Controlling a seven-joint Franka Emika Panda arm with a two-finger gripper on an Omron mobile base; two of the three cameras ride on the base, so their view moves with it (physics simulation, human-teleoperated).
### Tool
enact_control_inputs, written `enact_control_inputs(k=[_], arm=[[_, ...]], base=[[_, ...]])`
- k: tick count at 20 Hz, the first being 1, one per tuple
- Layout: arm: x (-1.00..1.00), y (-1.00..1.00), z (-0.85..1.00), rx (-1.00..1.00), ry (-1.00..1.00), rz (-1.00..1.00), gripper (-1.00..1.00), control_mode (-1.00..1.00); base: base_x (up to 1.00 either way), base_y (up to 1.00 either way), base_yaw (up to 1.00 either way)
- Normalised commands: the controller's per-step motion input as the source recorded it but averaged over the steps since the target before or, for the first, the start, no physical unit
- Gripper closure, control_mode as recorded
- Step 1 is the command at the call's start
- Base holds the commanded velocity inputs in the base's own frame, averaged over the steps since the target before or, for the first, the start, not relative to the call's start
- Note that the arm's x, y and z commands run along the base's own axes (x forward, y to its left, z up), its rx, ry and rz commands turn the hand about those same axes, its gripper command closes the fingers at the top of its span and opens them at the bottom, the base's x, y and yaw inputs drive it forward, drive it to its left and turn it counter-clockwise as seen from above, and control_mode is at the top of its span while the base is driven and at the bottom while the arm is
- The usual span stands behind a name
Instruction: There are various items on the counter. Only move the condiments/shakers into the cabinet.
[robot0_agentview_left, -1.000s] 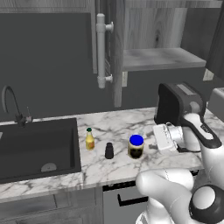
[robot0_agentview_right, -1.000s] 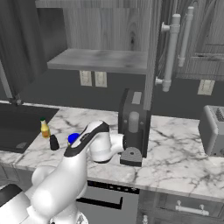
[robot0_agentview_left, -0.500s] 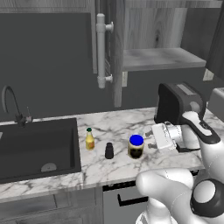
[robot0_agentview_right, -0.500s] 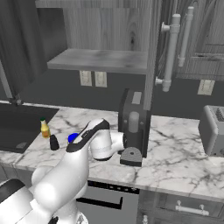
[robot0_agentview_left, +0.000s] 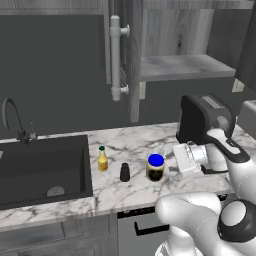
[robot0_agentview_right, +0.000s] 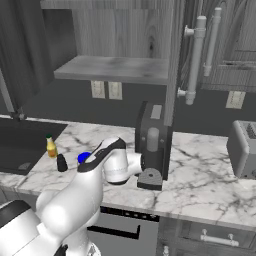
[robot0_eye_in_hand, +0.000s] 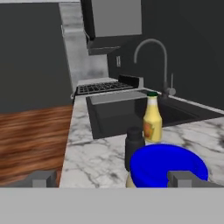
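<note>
The gripper (robot0_eye_in_hand: 111, 178) has crept closer to the jar (robot0_agentview_left: 155, 167), fingers spread wide, ready to grab it.

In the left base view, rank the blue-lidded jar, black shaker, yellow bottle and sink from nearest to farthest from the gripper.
1. Blue-lidded jar: just left of the gripper, on the counter.
2. Black shaker: next along to the left.
3. Yellow bottle: farther left, by the sink's edge.
4. Sink: far left, set into the counter.
</note>
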Motion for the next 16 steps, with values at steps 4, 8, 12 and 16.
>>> enact_control_inputs(k=[4,8,12,16], arm=[[0.03,0.00,-0.07,0.00,0.02,0.00,-1.00,-1.00],[0.10,0.00,-0.05,0.00,0.03,0.00,-1.00,-1.00],[0.10,0.00,-0.01,0.00,0.02,0.00,-1.00,-1.00],[0.11,0.00,-0.01,0.00,0.02,0.00,-1.00,-1.00]], base=[[0.00,0.00,0.00],[0.00,0.00,0.00],[0.00,0.00,0.00],[0.00,0.00,0.00]])
